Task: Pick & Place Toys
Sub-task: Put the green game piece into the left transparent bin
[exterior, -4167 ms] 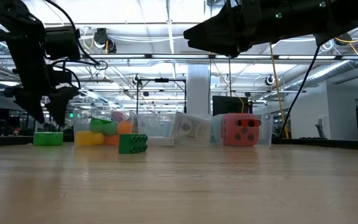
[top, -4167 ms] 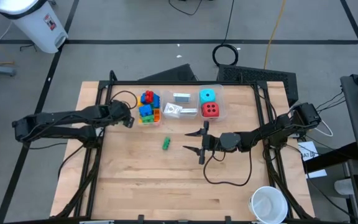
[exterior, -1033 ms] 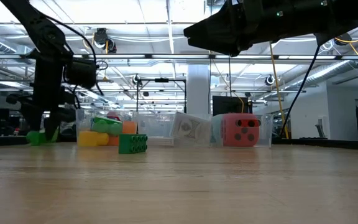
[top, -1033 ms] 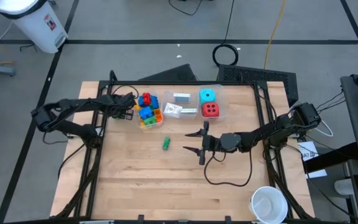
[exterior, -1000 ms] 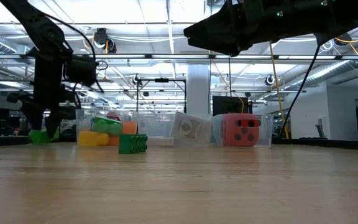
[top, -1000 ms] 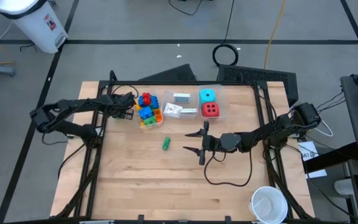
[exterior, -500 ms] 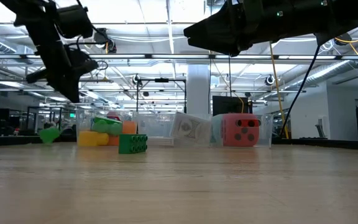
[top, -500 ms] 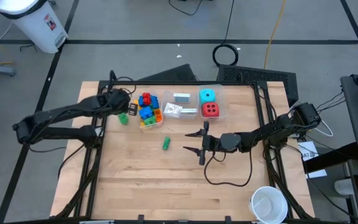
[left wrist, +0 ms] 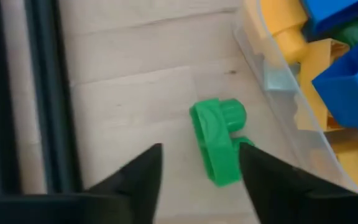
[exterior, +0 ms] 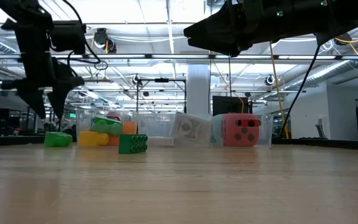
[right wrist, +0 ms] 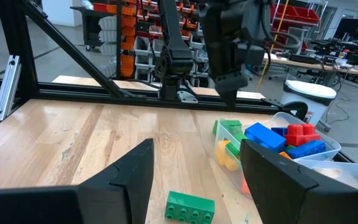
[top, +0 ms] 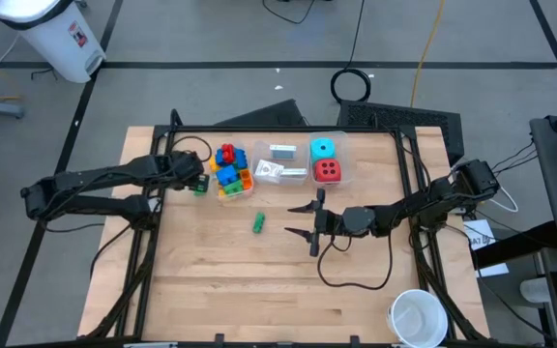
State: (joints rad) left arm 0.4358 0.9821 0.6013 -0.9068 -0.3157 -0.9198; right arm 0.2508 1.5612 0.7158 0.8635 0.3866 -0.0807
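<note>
While bricks [top: 230,168] fill one bin [top: 237,192], cards [top: 280,162] seemingly occupy another.

Green brick [top: 258,223] lies mid-table; another green brick [left wrist: 218,140] beside piled bricks [top: 229,170].

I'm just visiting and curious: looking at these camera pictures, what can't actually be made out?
- Small cards: print too small in the high view; blurred behind the clear bin wall in the low view.
- Cyan die: hidden behind the red die in the low view.
- Green piece beside the brick bin: the left end effector frames it with fingers apart; its far side is unseen.
- Right end effector: upper part cut off in the low view.
</note>
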